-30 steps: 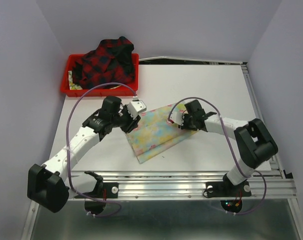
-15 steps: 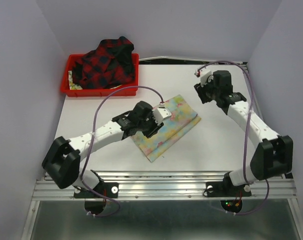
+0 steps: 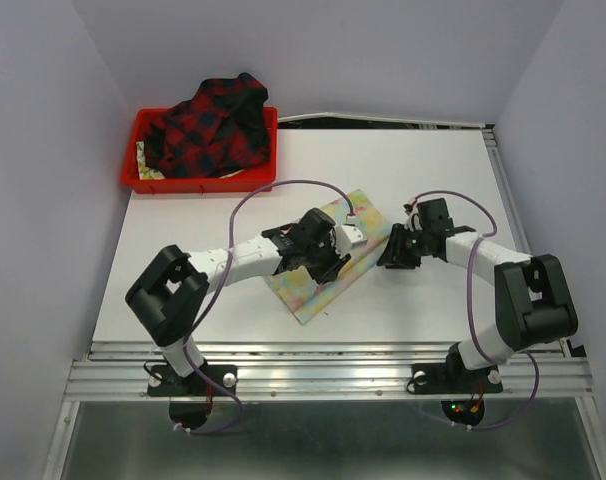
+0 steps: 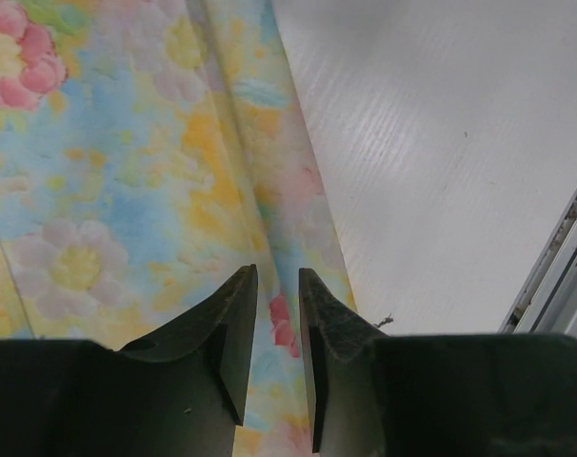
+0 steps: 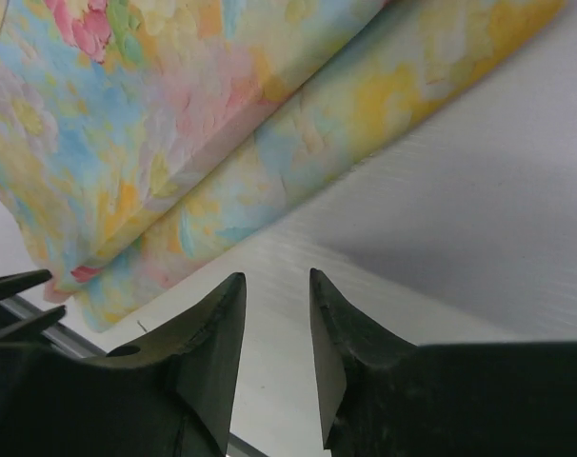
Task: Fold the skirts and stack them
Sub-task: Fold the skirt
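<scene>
A folded pastel yellow and light blue cloth skirt with pink flowers (image 3: 313, 295) is laid flat near the middle of the white table (image 3: 423, 170), with its layered edges along the right side. The left hand (image 4: 274, 286) is held just over its right part, the fingers narrowly parted with nothing between them. The right hand (image 5: 274, 286) is kept low over bare table just right of the skirt, likewise narrowly parted and empty. A dark red-and-black plaid skirt (image 3: 208, 125) is heaped in the red plastic tray (image 3: 143, 181) at the far left.
</scene>
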Tool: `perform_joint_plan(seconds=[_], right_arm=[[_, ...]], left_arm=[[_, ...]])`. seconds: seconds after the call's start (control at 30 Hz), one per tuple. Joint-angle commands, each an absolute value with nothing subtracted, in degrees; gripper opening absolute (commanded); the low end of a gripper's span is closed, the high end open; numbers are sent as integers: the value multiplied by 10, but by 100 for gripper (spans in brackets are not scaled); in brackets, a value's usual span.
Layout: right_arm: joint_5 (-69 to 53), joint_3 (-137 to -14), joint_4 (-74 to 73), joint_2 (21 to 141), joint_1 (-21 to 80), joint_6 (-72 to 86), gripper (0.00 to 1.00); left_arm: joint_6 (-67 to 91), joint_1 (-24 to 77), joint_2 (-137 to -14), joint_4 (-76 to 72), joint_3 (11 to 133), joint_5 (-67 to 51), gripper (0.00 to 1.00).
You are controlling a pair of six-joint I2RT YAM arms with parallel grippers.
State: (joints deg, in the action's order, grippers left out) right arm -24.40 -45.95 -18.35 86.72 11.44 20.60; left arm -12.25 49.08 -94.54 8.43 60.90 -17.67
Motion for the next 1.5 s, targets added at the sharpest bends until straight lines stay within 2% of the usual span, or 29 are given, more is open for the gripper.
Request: perform_joint_plan(seconds=[0.0,0.4,0.6,0.67,0.7,0.73,0.8,0.97,1.0,1.07,1.1,1.17,1.2,1.23,1.27,1.47], right_arm=[[-286,-431,-86,870,112,297,37],[-300,-414,-38,933,112,317,30],[-300,-410,-32,945,112,323,28],[-295,-407,-32,942,112,323,27],[-294,-404,-32,940,112,323,27],[-294,-403,-33,937,112,323,27],[-289,-396,-32,928,112,326,27],[-279,-389,-27,928,112,323,25],[-279,-390,-27,933,112,322,25],[-278,-394,-27,939,112,322,24],[-277,-395,-27,941,112,323,24],[-275,-395,-29,947,112,325,23],[-276,-395,-28,947,112,325,22],[-276,-394,-28,947,112,326,22],[-277,-393,-28,947,112,327,21],[-278,-390,-28,940,112,330,18]], left_arm=[[-118,498,-965,71,636,-199,35],[-120,499,-1006,56,646,-167,29],[-122,500,-1019,57,650,-157,18],[-123,502,-1019,57,650,-146,22],[-123,503,-1018,58,648,-137,36],[-124,503,-1017,58,647,-134,39],[-126,504,-1015,56,643,-127,43],[-128,504,-1020,51,642,-127,43],[-128,505,-1021,51,643,-132,42],[-130,508,-1022,51,644,-135,32],[-131,510,-1022,51,643,-135,22],[-133,513,-1022,54,648,-134,10],[-134,513,-1021,56,649,-134,10],[-134,516,-1020,61,650,-134,3],[-135,519,-1018,62,653,-134,0],[-133,534,-1003,80,661,-135,0]])
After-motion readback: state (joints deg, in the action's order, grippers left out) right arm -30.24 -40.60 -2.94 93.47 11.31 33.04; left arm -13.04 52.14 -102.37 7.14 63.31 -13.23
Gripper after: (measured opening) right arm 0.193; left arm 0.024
